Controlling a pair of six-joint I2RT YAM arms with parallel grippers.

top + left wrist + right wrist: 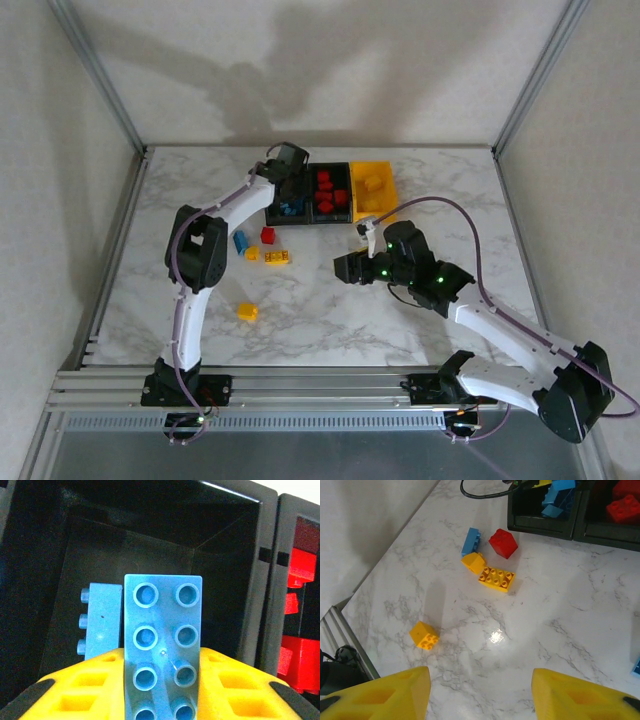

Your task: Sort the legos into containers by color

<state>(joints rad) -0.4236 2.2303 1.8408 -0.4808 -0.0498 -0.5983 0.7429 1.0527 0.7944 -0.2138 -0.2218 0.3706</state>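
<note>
On the near half of the desk [450,200], the right pincer [480,680] hovers released above bare marble, its yellow fingers spread wide with nothing between them. Ahead of it and to the left lie five of the six legos not yet sorted. Nearest is a lone yellow cube [424,634], well apart from the others. Farther on is a loose cluster: a eight-stud yellow brick [496,578] with a small yellow brick [473,561] touching or just beside its left end, and beyond those a loose blue brick [470,541] and a loose red brick [503,543] near each other.

At the far side stands the row of containers. The left pincer [162,652] is over the left black bin [225,555], letting go of a long blue brick [162,620], studs-up above the floor of the bin, where other blue bricks [292,209] already lie. The middle black bin [333,217] holds several red bricks [330,193], and the yellow bin [392,190] on the right holds yellow bricks [372,183].

The sorting looks well past halfway: each colour has its bin, most pieces are in, and the held brick is being let go. Three yellow, two blue and one red remain to be picked up.
</note>
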